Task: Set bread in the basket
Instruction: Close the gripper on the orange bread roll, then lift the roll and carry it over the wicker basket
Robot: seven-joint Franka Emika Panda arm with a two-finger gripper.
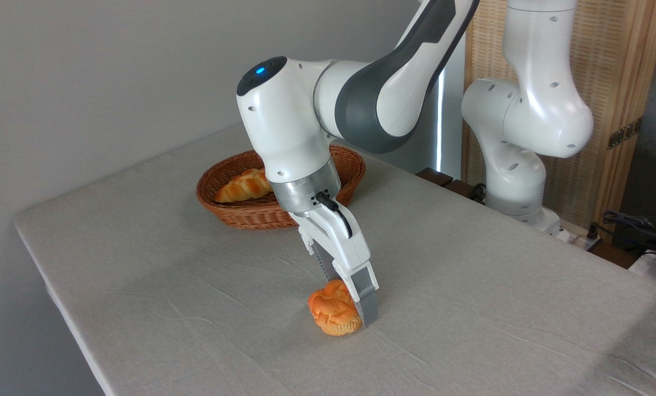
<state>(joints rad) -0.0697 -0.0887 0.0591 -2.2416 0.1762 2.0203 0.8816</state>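
Near the desk's (141, 286) front edge: bread (332, 314), resting on the cloth, upright. Jaws (345, 308) straddle it, one finger visible at its right side, the other hidden; closure cannot be told. Advice: squeeze gently, lift clear, carry to basket (234, 212) beside the croissant (242, 186).

A pale grey cloth with soft creases covers the tabletop (471, 286). Toward the far edge sits the basket (234, 212), brown wicker (a croissant (242, 186) lies inside it). Well apart from it, nearer the front, the bread (331, 315) rests on the cloth, upright on its base.
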